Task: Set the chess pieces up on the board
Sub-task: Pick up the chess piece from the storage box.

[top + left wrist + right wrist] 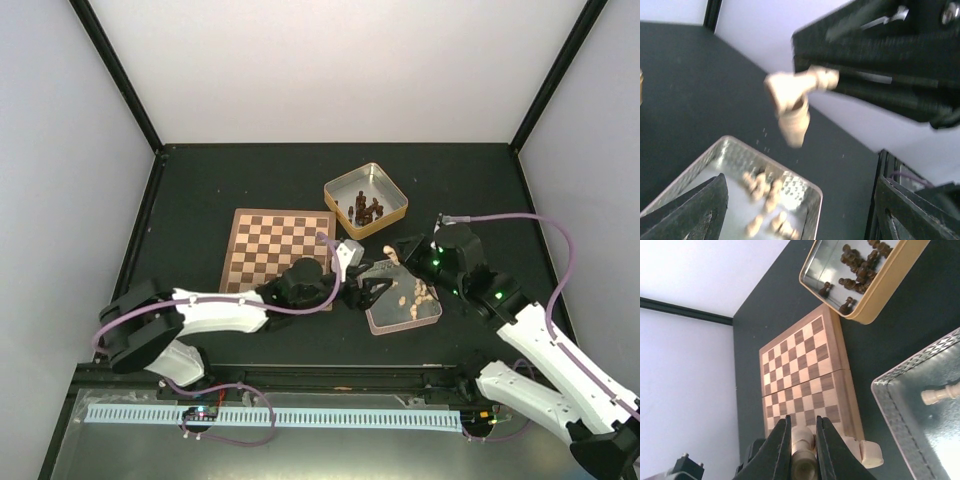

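Observation:
The board (pixel 278 255) lies left of centre, and its squares are bare in the right wrist view (pixel 805 365). Several cream chess pieces (pixel 412 293) lie in a silver tin (pixel 378 322), also seen blurred in the left wrist view (pixel 765 200). My right gripper (pixel 397 253) hangs above the tin's far edge, shut on a cream piece (pixel 804 445). A second cream piece (pixel 867 452) sticks out beside its finger; I cannot tell whether it is held. My left gripper (pixel 365 287) is open and empty at the tin's left side, with both fingers (pixel 702 210) wide apart.
A gold tin (pixel 393 213) holding dark brown pieces (pixel 367 209) stands behind the silver tin, right of the board's far corner. Black frame posts and pale walls close the table on three sides. Several cream pieces lie together on the silver tin's floor.

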